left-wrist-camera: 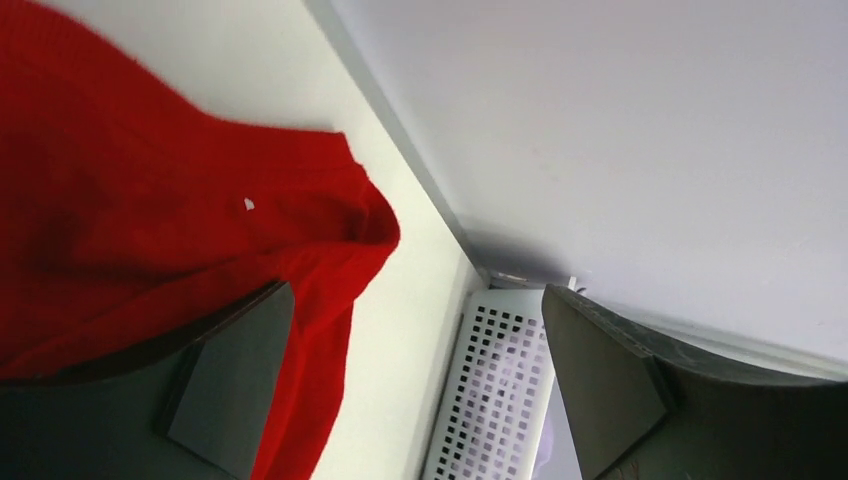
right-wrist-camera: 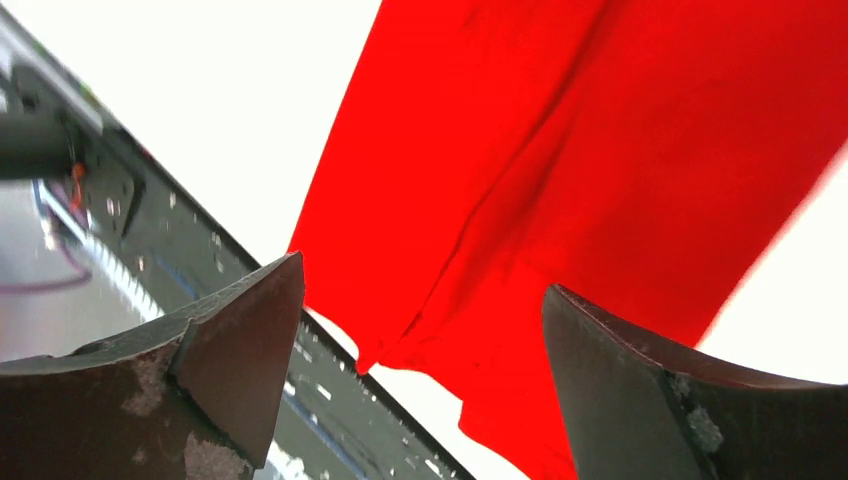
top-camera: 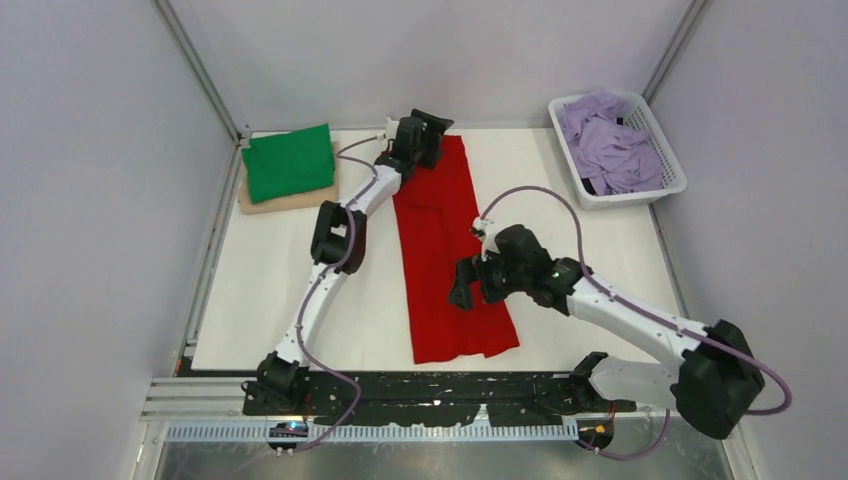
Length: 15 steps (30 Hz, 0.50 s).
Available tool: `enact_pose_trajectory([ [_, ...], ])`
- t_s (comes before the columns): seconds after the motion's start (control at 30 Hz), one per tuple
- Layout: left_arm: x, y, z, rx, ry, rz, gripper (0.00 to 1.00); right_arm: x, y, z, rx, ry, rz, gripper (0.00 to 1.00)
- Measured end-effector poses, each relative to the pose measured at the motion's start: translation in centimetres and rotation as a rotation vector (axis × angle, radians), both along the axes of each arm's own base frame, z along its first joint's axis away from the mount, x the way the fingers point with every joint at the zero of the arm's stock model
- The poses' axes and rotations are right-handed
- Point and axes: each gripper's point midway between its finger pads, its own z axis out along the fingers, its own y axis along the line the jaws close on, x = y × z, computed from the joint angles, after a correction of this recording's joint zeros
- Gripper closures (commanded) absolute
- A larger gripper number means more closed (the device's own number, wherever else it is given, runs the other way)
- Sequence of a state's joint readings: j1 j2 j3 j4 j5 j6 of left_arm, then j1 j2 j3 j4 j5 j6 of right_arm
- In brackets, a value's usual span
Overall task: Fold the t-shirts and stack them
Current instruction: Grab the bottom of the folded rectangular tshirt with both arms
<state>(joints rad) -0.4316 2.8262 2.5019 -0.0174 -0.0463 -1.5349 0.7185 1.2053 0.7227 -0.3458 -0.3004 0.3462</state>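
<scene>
Though the red t-shirt [top-camera: 447, 250] is seen full-length only from above, left gripper [left-wrist-camera: 415, 290] and right gripper [right-wrist-camera: 424, 275] jaws are shown released in the wrist views.

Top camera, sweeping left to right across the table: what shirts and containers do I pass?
green t-shirt lying on the beige t-shirt → red t-shirt laid out long down the middle → white basket holding the lavender t-shirts
</scene>
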Motion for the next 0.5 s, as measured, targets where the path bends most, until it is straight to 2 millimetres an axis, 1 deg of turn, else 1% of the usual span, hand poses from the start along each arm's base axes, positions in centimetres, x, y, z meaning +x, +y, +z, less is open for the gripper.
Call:
enact_pose_trajectory([
  [0.07,-0.1,0.3,0.8,0.049,-0.031,-0.035,0.0,1.3,-1.3,1.7,0.022,-0.073,-0.094,0.05],
  [0.13,-0.9,0.7,2.3,0.112,-0.057,-0.094,0.0,2.2,-3.1,3.0,0.043,-0.126,-0.199,0.05],
  [0.17,-1.7,0.7,3.5,0.14,-0.073,-0.134,0.0,2.5,-4.0,3.3,0.049,-0.145,-0.249,0.04],
  [0.23,-4.1,0.4,6.8,0.194,-0.109,-0.231,0.0,2.8,-5.8,3.5,0.051,-0.159,-0.334,0.04],
  [0.27,-5.9,0.2,9.2,0.22,-0.141,-0.288,0.0,3.0,-6.8,3.3,0.045,-0.156,-0.379,0.03],
  [0.3,-8.3,0.1,11.6,0.25,-0.169,-0.349,0.0,3.0,-7.8,2.8,0.033,-0.142,-0.42,0.01],
  [0.33,-11.2,0.2,14.3,0.276,-0.204,-0.406,0.0,2.9,-8.8,2.2,0.016,-0.119,-0.458,0.01],
  [0.37,-15.5,1.1,18.1,0.313,-0.264,-0.459,0.0,2.8,-9.7,1.4,-0.004,-0.088,-0.494,0.03],
  [0.4,-18.2,1.0,19.7,0.328,-0.29,-0.494,0.0,2.6,-10.6,0.6,-0.026,-0.057,-0.523,0.04],
  [0.43,-21.0,1.5,21.6,0.35,-0.346,-0.513,0.0,2.3,-11.3,-0.2,-0.046,-0.028,-0.545,0.09],
  [0.47,-25.2,2.5,23.9,0.375,-0.409,-0.528,0.0,1.8,-11.8,-1.1,-0.066,0.004,-0.559,0.11],
  [0.5,-29.4,3.9,25.0,0.401,-0.448,-0.536,0.01,1.2,-12.1,-1.9,-0.082,0.036,-0.56,0.17],
])
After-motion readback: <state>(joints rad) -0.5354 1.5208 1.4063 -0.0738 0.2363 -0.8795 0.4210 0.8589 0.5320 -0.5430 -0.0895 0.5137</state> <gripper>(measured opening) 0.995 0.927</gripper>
